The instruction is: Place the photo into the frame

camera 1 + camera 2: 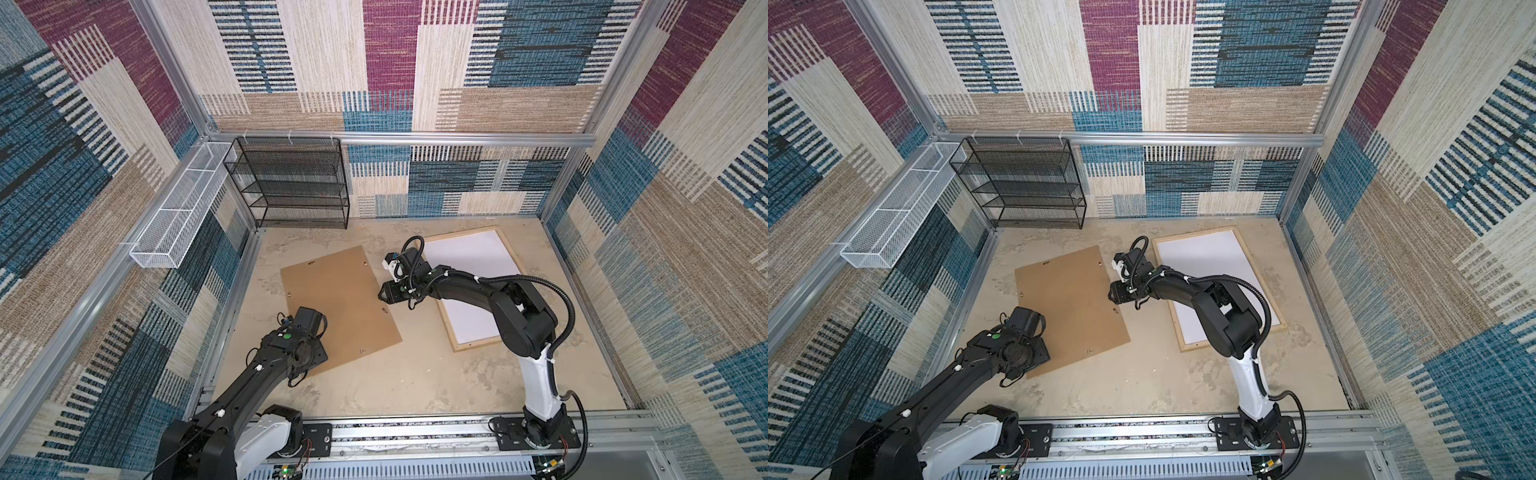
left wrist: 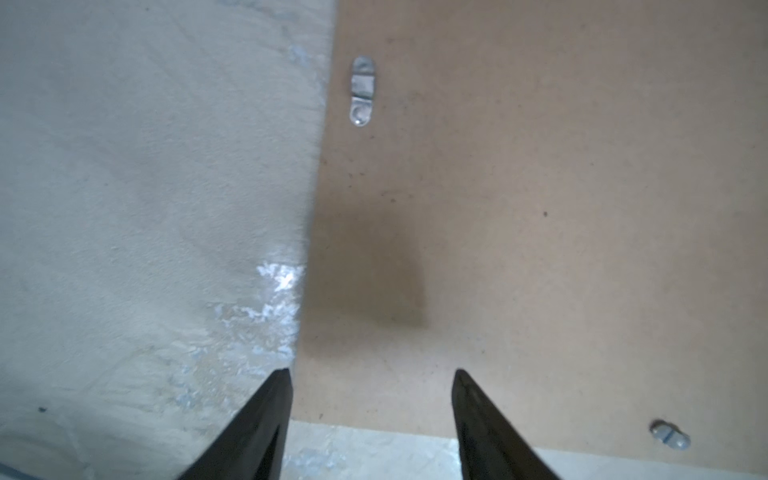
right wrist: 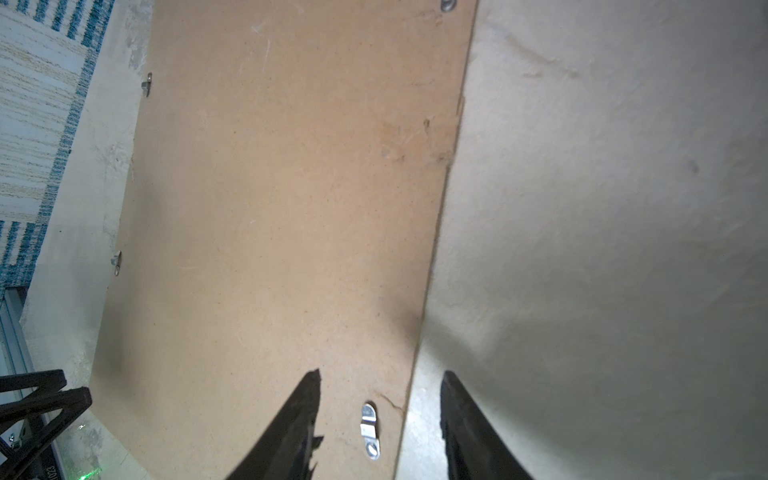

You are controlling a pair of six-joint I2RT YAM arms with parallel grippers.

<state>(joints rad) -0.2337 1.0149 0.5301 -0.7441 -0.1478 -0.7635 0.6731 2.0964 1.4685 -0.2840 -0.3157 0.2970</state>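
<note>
photo apparently face down, plain white back up, flat inside the frame on the right of the table; no printed side visible, so only a judgement. frame's long axis near to far, far end tilted slightly left in both top views. just left of it, apart, the brown backing board, flat, long axis much the same way. right fingers spread and empty, straddling the board's frame-side edge beside a metal clip; frame off to their right, right arm clearly the nearer. left fingers likewise parted, gripping nothing, above the board's near left corner. likely next: board across to the right, onto the photo. sandy, mottled table; patterned woven walls; black mesh rack and white wire basket at the far left.
</note>
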